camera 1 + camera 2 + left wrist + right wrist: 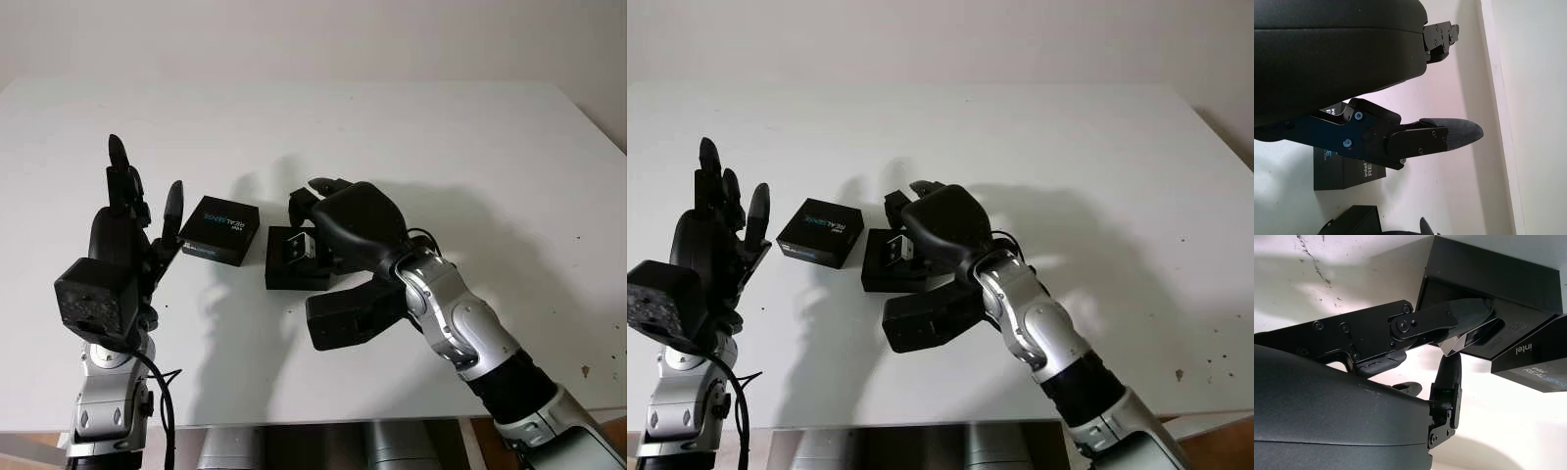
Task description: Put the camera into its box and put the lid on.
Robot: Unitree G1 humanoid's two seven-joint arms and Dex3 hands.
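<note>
The right hand (328, 211) is in the middle of the frame, right over the open black box (294, 262). Its fingers are partly open at the small silver camera (303, 245) and it holds the camera down in the mouth of the box. In the right wrist view a fingertip (1469, 313) presses on the shiny camera (1452, 343) just at the box wall. It looks like the camera is partly in, but I cannot tell if it sits all the way down.

So the step in hand looks like putting the camera into its box. Next, I think the hand must let go and lift away without pulling the camera back out. Then the lid has to go on top.

The lid (221, 229) lies on the white table (441, 137) just beside the box, toward the left of the frame. It is black with blue-green writing. In the right wrist view I can read "intel" and "REALSENSE" on it.

The left hand (132, 220) is at the left of the frame, held up near the lid but not touching it. It is open and holds nothing. I guess it could pick up the lid later.
</note>
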